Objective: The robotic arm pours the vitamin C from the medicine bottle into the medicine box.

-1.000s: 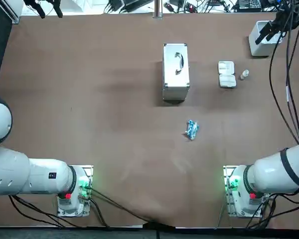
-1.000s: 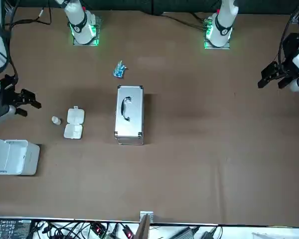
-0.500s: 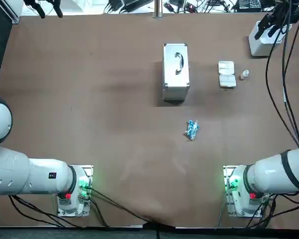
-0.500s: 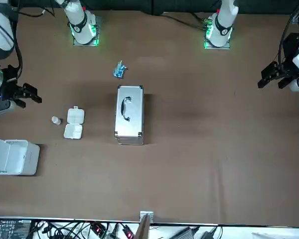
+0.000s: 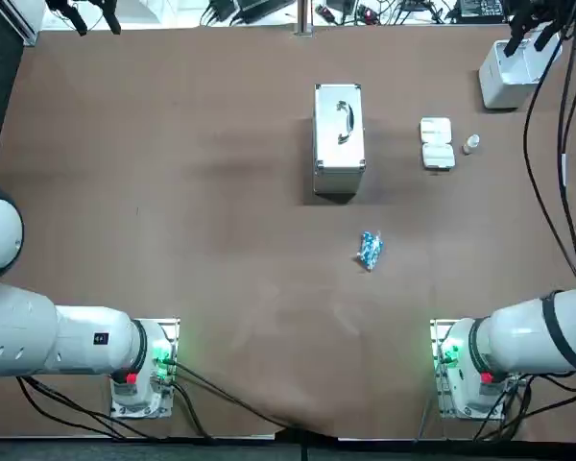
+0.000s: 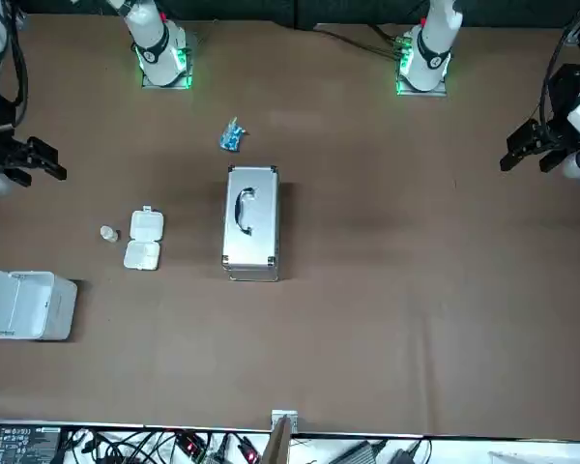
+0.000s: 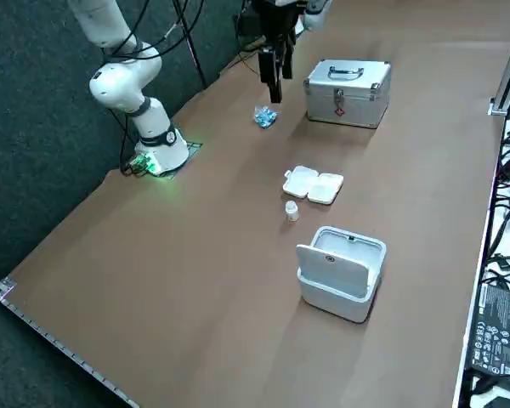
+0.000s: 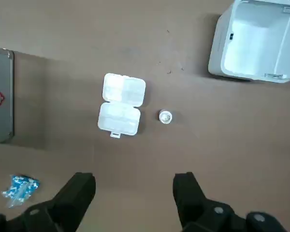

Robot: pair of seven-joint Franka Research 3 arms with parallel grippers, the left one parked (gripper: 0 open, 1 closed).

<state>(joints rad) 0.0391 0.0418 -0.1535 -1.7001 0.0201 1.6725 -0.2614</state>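
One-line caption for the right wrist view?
Right tool, open, hovers high over the table; medicine box open, medicine bottle standing beside it.

From overhead, around the box (image 5: 437,144): bottle (image 5: 471,144) at 3 o'clock, case (image 5: 339,139) at 9, bin (image 5: 507,84) at 2, packet (image 5: 369,250) at 7, right gripper (image 8: 134,182) at 1.
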